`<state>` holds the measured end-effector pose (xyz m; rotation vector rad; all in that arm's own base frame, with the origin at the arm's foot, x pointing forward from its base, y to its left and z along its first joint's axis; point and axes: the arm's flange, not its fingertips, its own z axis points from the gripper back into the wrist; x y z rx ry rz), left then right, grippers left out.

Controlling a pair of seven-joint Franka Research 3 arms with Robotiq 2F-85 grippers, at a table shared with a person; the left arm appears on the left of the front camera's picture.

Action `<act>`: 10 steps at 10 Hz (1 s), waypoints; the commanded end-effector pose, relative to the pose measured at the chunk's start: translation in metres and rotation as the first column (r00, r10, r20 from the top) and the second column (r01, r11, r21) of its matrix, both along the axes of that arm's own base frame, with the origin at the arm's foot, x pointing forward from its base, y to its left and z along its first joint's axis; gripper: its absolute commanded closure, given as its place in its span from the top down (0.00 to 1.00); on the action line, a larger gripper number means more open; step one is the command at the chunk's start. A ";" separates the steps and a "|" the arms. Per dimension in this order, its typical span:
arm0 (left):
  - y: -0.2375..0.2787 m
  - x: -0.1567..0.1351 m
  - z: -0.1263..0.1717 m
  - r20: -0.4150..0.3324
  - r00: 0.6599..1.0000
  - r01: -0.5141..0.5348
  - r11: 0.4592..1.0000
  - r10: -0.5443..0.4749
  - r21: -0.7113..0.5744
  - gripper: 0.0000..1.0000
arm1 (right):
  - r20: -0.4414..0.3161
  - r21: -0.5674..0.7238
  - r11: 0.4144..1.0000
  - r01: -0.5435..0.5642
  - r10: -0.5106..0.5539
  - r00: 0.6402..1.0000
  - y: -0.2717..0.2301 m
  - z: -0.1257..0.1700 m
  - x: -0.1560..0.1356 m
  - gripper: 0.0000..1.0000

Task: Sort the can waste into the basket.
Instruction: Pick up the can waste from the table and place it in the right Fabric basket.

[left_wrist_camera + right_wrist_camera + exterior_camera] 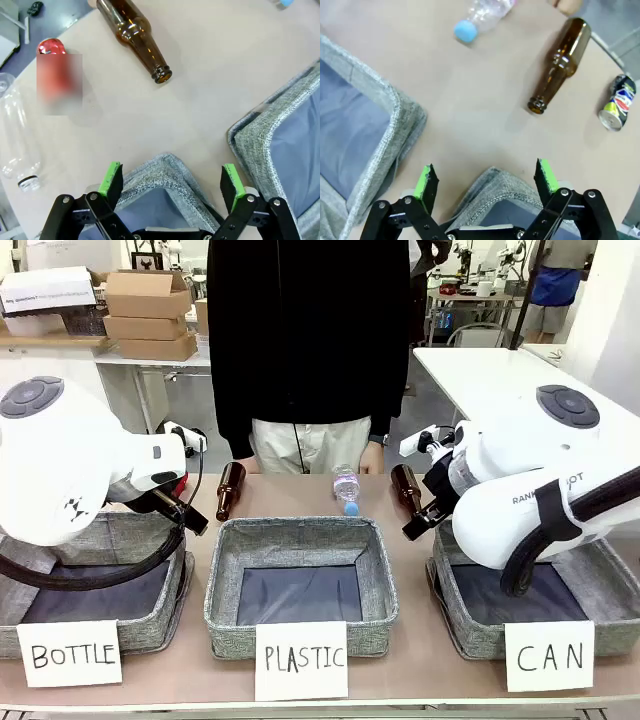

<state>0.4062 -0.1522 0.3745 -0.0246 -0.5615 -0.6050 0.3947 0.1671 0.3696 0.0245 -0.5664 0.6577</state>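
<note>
Blue can (617, 102) not yet taken; right gripper (485, 180) spread and empty.
The can lies on its side near the right edge of the counter (470, 100), beside a brown bottle (560, 65); a corner of the basket (465, 625) signed CAN is under the gripper. I think it should pass around the bottle and close across the can's round body, because the can may roll. The left gripper (172, 180) is spread also.

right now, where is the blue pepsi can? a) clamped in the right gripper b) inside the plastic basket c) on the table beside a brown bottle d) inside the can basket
c: in the right wrist view the pepsi can sits on the table beside the brown bottle, and the right gripper is open and empty.
</note>
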 end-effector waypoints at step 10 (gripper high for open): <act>0.000 0.000 0.000 0.000 1.000 0.000 1.000 0.000 0.000 1.00 | 0.000 0.000 1.000 0.000 0.000 1.000 0.000 0.000 0.000 1.00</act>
